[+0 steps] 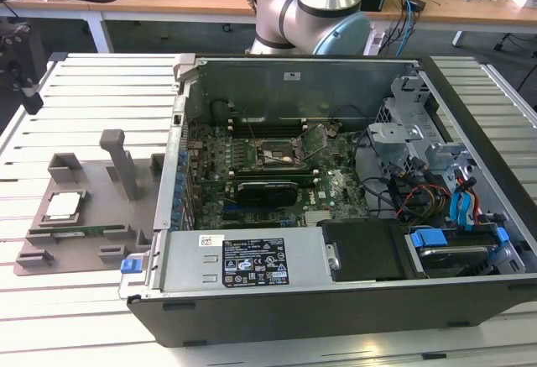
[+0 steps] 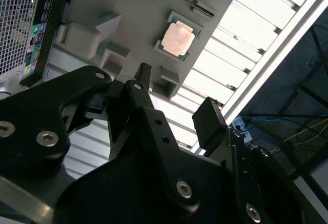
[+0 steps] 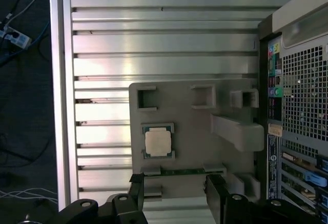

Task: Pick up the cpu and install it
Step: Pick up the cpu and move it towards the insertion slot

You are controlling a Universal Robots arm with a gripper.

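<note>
While the cpu (image 3: 158, 143) lies in the grey tray (image 3: 200, 155) beside the computer case (image 1: 294, 81), the pincer (image 3: 176, 190) hangs near, apart and empty. Pickup and installation are not yet done.

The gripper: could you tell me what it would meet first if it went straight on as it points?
Probably the grey tray, just short of the cpu, since the open gripper hangs over its edge; depth is unclear.

Cpu (image 3: 158, 143): silver top, dark green rim. Tray (image 3: 197, 149): plain grey. Table (image 3: 164, 44): silver, ribbed. Gripper (image 3: 176, 185): black.
</note>
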